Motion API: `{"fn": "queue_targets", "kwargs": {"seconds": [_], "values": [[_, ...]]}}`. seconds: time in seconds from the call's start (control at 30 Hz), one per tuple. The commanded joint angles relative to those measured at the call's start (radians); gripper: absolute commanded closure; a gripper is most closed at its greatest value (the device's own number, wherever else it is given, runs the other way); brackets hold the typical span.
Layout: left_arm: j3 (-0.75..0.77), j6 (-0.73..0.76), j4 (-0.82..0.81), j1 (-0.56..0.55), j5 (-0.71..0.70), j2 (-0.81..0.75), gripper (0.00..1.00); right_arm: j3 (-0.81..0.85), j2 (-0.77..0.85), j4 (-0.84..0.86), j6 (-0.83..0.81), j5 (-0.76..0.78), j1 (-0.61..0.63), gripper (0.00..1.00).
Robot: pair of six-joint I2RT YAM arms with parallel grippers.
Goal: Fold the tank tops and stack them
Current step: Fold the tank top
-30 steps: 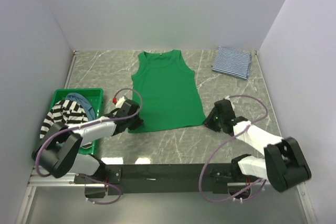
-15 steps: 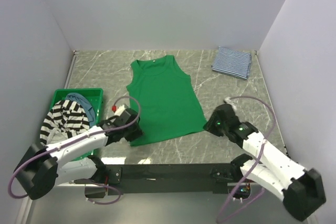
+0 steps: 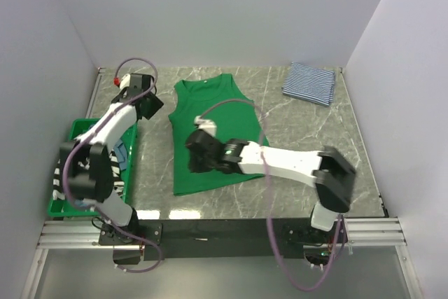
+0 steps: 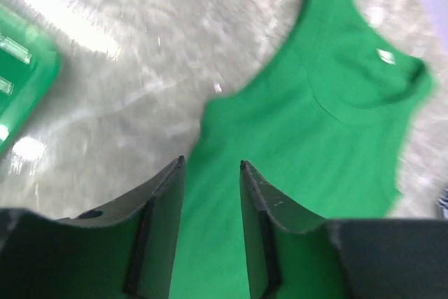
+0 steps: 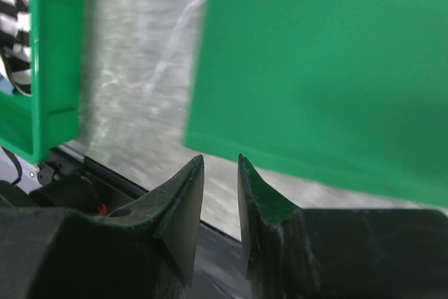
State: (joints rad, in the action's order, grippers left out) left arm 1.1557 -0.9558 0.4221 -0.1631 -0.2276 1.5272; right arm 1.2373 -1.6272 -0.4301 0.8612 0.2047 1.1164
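The green tank top [image 3: 217, 131] is spread flat in the middle of the table [image 3: 315, 131], with its neck toward the far wall. In the top view its near left part is covered by the right gripper [image 3: 194, 159]. Both wrist views are smeared by blur, so the seams are hard to make out.

The black-white striped tank top [image 5: 14, 12] is bundled in the green bin [image 3: 75, 128] at the left edge. In the top view it is largely hidden behind the left arm [image 3: 112, 125], and in the right wrist view only a cut-off strip of it is seen. The navy-white striped tank top [image 3: 309, 82] is seen folded at the far right corner, well apart from the rest.

The left arm is stretched toward the far left. The left gripper [image 3: 150, 106] is held just beside the green top's strap nearer the bin. Its fingers [image 4: 168, 194] are parted, and nothing is gripped between them.

The right arm [image 3: 294, 166] is swung across the table to the left, and its gripper is moving well above the table toward the hem's near left corner. Its fingers [image 5: 185, 194] are set only narrowly apart, with nothing caught between them.
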Motion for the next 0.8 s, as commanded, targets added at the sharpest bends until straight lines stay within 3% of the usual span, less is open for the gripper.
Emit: {"fn": "queue_targets", "kwargs": {"seconds": [0.0,0.17,0.43,0.77], "values": [[0.119,0.124,-0.011,0.040,0.094,0.158,0.59,0.155,-0.146,-0.024,-0.028,0.021,0.051,0.67],[0.160,0.123,-0.014,0.077,0.140,0.264,0.60,0.329,-0.325,-0.094,-0.047,0.038,0.118,0.67],[0.160,0.120,-0.028,0.080,0.168,0.281,0.60,0.461,-0.480,-0.165,-0.070,0.048,0.166,0.66],[0.148,0.104,-0.052,0.080,0.203,0.284,0.60,0.496,-0.571,-0.217,-0.082,0.064,0.184,0.63]]}}
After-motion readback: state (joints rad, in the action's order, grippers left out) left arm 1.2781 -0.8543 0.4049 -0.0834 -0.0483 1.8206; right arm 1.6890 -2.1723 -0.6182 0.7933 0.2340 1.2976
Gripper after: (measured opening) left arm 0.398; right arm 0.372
